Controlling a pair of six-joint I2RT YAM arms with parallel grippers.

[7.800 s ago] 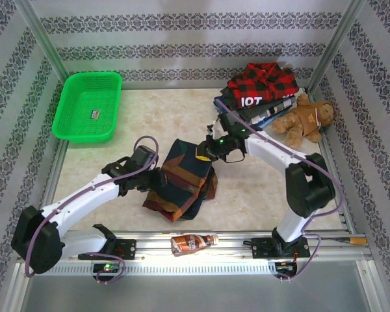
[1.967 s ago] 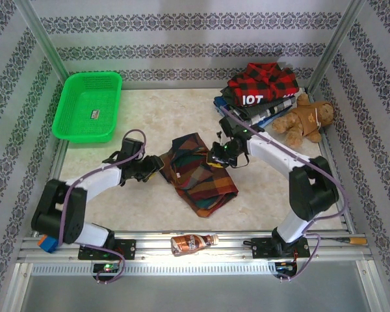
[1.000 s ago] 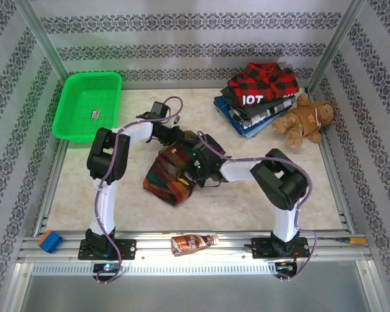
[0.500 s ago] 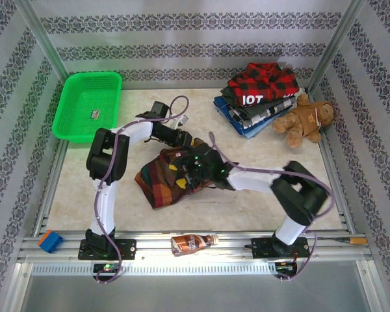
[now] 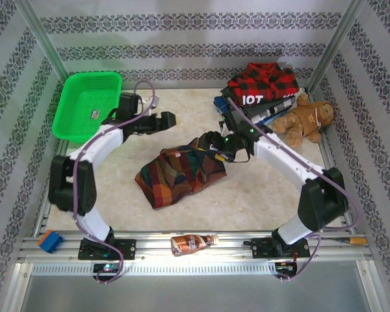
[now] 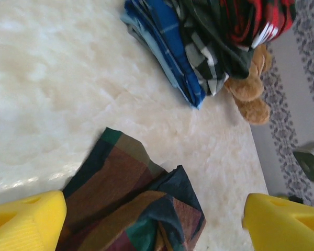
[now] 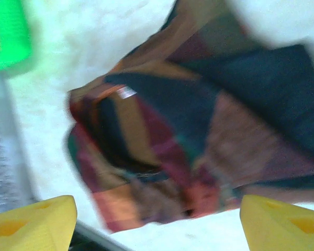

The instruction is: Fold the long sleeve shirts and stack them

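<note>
The plaid shirt (image 5: 179, 174) lies crumpled in a loose heap near the middle of the table (image 5: 117, 195), orange, green, navy and red panels bunched over one another, not folded flat. In the right wrist view the plaid shirt (image 7: 188, 136) is blurred, with a small pale label showing near its upper edge. The left wrist view shows one corner of the plaid shirt (image 6: 131, 209) on the pale marbled surface.

The right gripper (image 5: 209, 140) is at the shirt's far right edge, its yellow fingers (image 7: 34, 219) spread wide with nothing between them; whether it touches the cloth I cannot tell. The left gripper (image 5: 168, 119) is clear of the shirt on the far left side, over bare table, its fingers (image 6: 23, 222) likewise wide apart and empty.

At the far right corner sits the stack of folded shirts (image 5: 253, 104), a red-black check shirt (image 5: 263, 79) on top. A teddy bear (image 5: 305, 120) lies just beside the stack. A green basket (image 5: 88, 104) stands at the far left. A bottle (image 5: 194, 242) and a blue block (image 5: 49, 240) rest on the near rail.
</note>
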